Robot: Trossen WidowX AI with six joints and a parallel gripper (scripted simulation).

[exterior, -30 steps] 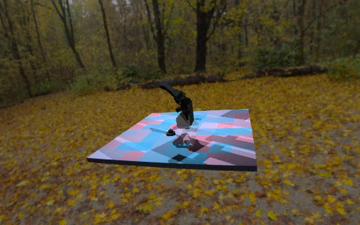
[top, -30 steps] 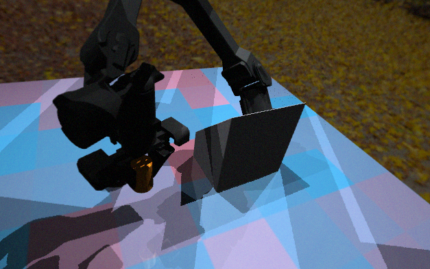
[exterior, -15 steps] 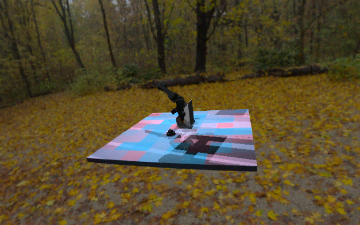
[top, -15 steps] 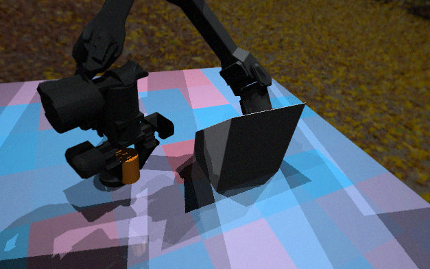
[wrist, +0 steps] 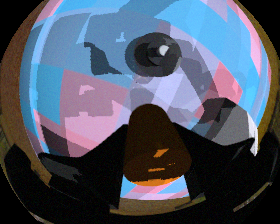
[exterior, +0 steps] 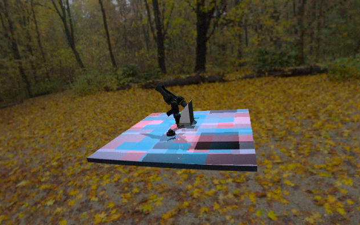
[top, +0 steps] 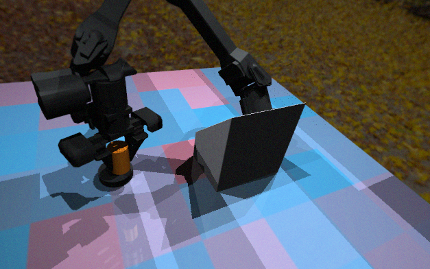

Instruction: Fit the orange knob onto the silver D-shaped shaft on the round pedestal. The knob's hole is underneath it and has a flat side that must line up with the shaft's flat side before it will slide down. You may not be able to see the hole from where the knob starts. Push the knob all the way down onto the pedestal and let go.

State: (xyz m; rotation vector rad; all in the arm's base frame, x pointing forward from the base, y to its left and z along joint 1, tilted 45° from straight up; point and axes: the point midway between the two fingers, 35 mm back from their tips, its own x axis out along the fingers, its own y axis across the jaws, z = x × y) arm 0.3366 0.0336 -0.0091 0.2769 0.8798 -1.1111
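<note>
The orange knob (top: 120, 158) (wrist: 155, 145) stands upright between the fingers of my gripper (top: 120, 151) (wrist: 155, 165), which is shut on it. The round dark pedestal (top: 108, 179) (exterior: 170, 133) (wrist: 151, 56) sits on the patchwork table (top: 284, 233) (exterior: 224, 143). In the top view the knob's lower end overlaps the pedestal's top. In the wrist view the pedestal lies ahead of the knob, with the silver shaft (wrist: 163, 50) showing as a bright glint. I cannot tell whether the knob touches the shaft. The knob's hole is hidden.
A dark wedge-shaped block (top: 247, 147) (exterior: 187, 116) stands on the table right of the pedestal, with the arm's base behind it. The table's right edge (top: 404, 185) drops off to leaf-covered ground.
</note>
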